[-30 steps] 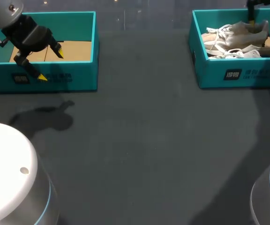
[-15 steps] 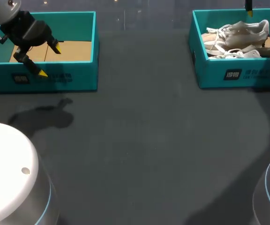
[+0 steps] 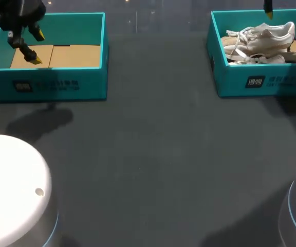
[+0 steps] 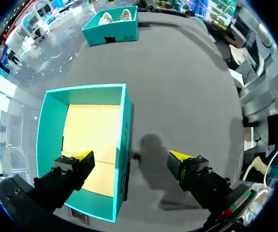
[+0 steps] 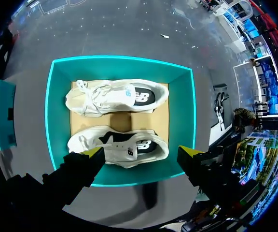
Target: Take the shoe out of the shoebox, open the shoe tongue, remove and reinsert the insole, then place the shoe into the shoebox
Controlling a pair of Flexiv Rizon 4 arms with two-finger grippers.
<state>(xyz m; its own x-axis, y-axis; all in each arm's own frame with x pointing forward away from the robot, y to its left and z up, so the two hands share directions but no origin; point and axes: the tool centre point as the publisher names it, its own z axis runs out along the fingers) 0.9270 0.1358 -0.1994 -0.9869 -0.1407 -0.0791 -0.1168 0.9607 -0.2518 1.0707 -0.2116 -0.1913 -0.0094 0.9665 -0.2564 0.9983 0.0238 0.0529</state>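
Shoes [image 3: 263,37]: two pale ones, side by side in the right shoebox [image 3: 240,77].
Right end effector [image 5: 141,152]: released, fingers wide apart above that shoebox, touching nothing.
Left end effector [image 3: 36,47]: released, over the left box [image 3: 60,85] with its cardboard floor.
Bench [image 3: 153,154]: dark; the boxes stand well apart.

A robot lab bench: a dark grey table [image 3: 153,154] with a white arm base [image 3: 9,190] at each near corner and a teal shoebox [image 3: 261,82] at each far corner.
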